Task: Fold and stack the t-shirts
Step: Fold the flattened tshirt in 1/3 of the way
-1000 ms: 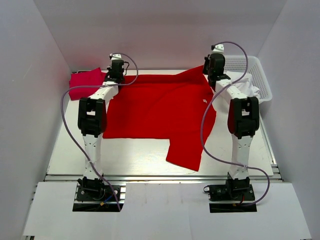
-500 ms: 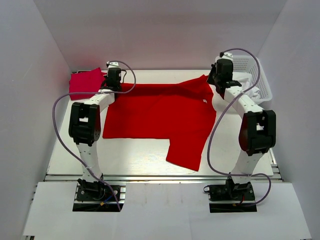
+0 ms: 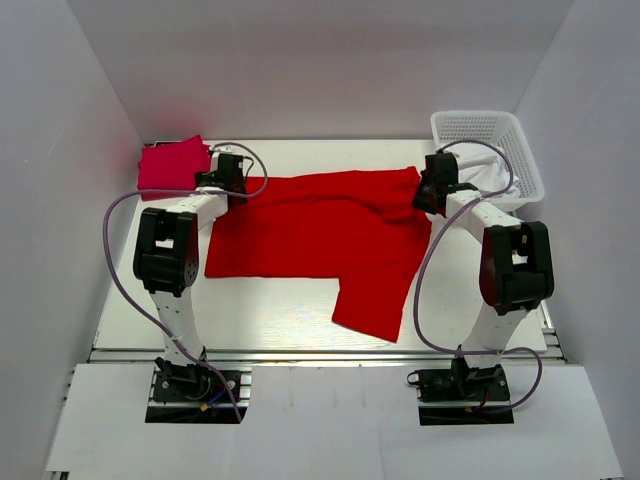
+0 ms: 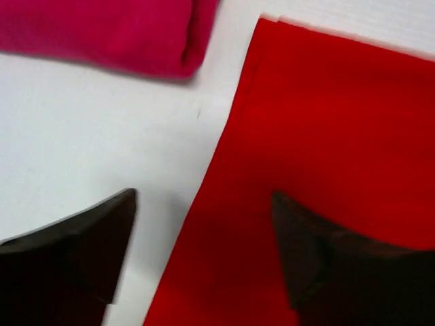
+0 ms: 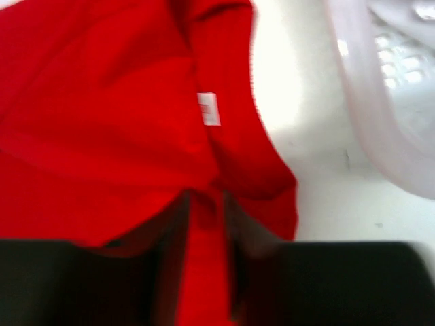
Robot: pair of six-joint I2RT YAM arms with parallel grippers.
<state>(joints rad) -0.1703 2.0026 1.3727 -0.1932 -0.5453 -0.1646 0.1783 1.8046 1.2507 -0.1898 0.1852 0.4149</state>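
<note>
The bright red t-shirt (image 3: pixel 310 225) lies spread on the table, one sleeve pointing toward the near edge. My left gripper (image 3: pixel 222 180) sits low at its far left corner. In the left wrist view that gripper (image 4: pixel 204 244) is wide open, straddling the red shirt's (image 4: pixel 326 136) flat side edge. The pinkish crimson t-shirt (image 3: pixel 170 165) lies folded at the far left, beyond the open fingers (image 4: pixel 102 30). My right gripper (image 3: pixel 428 198) is at the collar; in the blurred wrist view its jaws (image 5: pixel 204 224) stand slightly apart with a fold of red cloth (image 5: pixel 102 122) between them.
A white mesh basket (image 3: pixel 490 150) stands at the far right, close to my right arm, its wall (image 5: pixel 380 102) just beyond the collar. White cloth lies inside it. The shirt's white neck label (image 5: pixel 209 109) faces up. Walls enclose the table on three sides.
Both arms moved toward the near edge and lowered, laying the red shirt's raised far edge flat on the table. Both grippers have opened, the left fully, the right partly.
</note>
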